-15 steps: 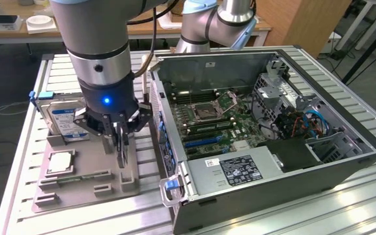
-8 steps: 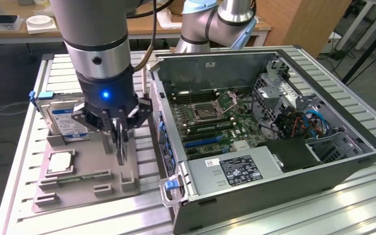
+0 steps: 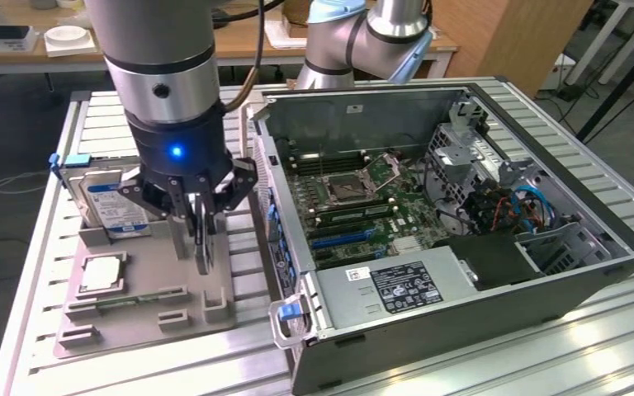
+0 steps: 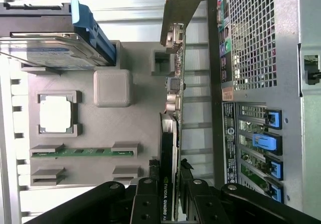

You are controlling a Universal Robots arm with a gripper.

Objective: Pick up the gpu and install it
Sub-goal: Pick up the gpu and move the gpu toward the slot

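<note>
The gpu (image 3: 202, 243) (image 4: 169, 143), a thin flat black circuit card with a pale metal end bracket, stands on its long edge, clenched between the black fingers (image 4: 146, 204) of the end effector (image 3: 201, 224) (image 4: 169, 184), which press on its two faces near one end. In the wrist view that end carries white lettering and the bracket lies at the far end, over a small slotted block of the grey plastic fixture tray (image 3: 163, 276) (image 4: 100, 133). Whether the card's lower edge is seated in the tray or just clear of it, I cannot tell. In the exterior view, at ten o'clock from the card, a silver hard drive with a blue-white label (image 3: 113, 202) (image 4: 50, 53) leans in the tray's corner. At about eight o'clock a square silver processor chip (image 3: 102, 272) (image 4: 56, 114) lies flat in its pocket, and nearer seven o'clock a narrow green memory stick (image 3: 130, 299) (image 4: 83, 152) lies in its groove. At three o'clock, just beside the tray, stands an open black and grey computer case (image 3: 581, 272) with a green motherboard (image 3: 372, 198) and a silver power supply (image 3: 405, 285) inside. Tray and case both sit on the ribbed aluminium tabletop (image 3: 494, 363).
</note>
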